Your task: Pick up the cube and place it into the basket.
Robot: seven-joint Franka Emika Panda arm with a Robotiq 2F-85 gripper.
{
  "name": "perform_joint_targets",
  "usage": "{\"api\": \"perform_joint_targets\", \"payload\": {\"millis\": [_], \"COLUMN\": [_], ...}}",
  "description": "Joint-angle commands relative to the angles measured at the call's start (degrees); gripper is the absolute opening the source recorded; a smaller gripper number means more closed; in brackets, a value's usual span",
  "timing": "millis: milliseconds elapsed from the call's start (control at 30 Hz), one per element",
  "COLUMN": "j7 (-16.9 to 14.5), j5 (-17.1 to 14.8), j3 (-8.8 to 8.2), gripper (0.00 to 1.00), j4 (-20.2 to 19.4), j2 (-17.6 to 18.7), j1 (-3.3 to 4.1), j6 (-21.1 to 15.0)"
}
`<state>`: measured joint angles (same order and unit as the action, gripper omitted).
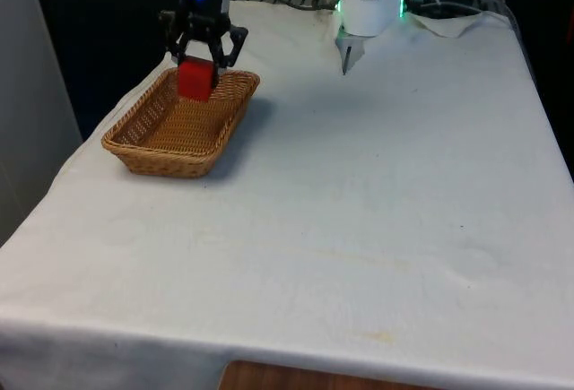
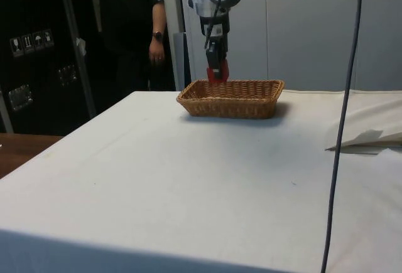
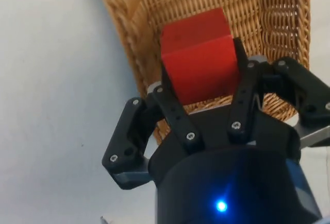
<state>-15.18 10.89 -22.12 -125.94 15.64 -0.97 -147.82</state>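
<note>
The black gripper (image 1: 197, 72) points straight down and pinches the red cube (image 1: 196, 80) between its two fingers (image 3: 172, 112). The cube hangs in the air, just above the far end of the basket (image 1: 152, 152). In the side view the gripper (image 2: 217, 72) holds the cube (image 2: 218, 73) right over the basket's rim (image 2: 229, 100). In the wrist view the cube (image 3: 198, 62) sits tight in the gripper (image 3: 203, 100), with the woven basket (image 3: 154, 7) under it. The white arm comes down from above.

There is one cube and one basket. The basket is brown and woven, and it stands on the white cloth (image 1: 359, 229) near the front view's left. One person (image 2: 141, 28) in dark clothes stands behind the table in the side view.
</note>
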Motion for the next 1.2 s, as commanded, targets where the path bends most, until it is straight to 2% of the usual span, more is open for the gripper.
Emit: {"api": "perform_joint_targets", "payload": {"millis": [0, 67, 100, 133, 167, 333, 367, 400, 600, 633, 667, 900, 933, 967, 1100, 1167], "j7": [-1.49, -2.86, -1.83, -3.44, -3.44, -7.79, -6.7, -9.4, -14.78, -13.24, -14.78, -21.54, -20.17, -22.35, -25.78, -26.36], "j5": [-1.49, -3.04, -1.83, -3.78, -3.78, -9.17, -7.96, -11.0, -16.73, -15.24, -16.73, -24.12, -22.69, -24.98, -28.82, -29.45], "j3": [0.23, -0.17, -0.86, -0.17, -0.17, -0.52, -1.43, -0.74, -1.83, -2.58, -1.83, -2.69, -3.72, -2.81, -3.27, -3.38], "gripper": [0.01, 0.01, 0.01, 0.01, 0.01, 0.01, 0.01, 0.01, 0.01, 0.01, 0.01, 0.01, 0.01, 0.01, 0.01, 0.01], "j4": [0.11, 0.34, 0.29, 0.4, 0.4, 0.97, 1.15, 1.2, 2.29, 2.01, 2.29, 4.13, 3.78, 4.35, 5.61, 5.9], "j2": [0.74, 1.83, 1.6, 2.12, 2.12, 3.44, 3.55, 4.13, 6.42, 6.07, 6.42, 9.4, 9.34, 9.85, 12.32, 12.83], "j1": [-0.69, -0.86, -0.17, -0.97, -0.97, -1.38, -0.52, -1.55, -1.83, -0.86, -1.83, -2.58, -1.43, -2.64, -2.98, -3.04], "j6": [-0.8, -1.43, -0.97, -1.55, -1.55, -2.06, -1.78, -2.23, -2.23, -2.06, -2.23, -1.6, -1.95, -1.6, -1.55, -1.49]}}
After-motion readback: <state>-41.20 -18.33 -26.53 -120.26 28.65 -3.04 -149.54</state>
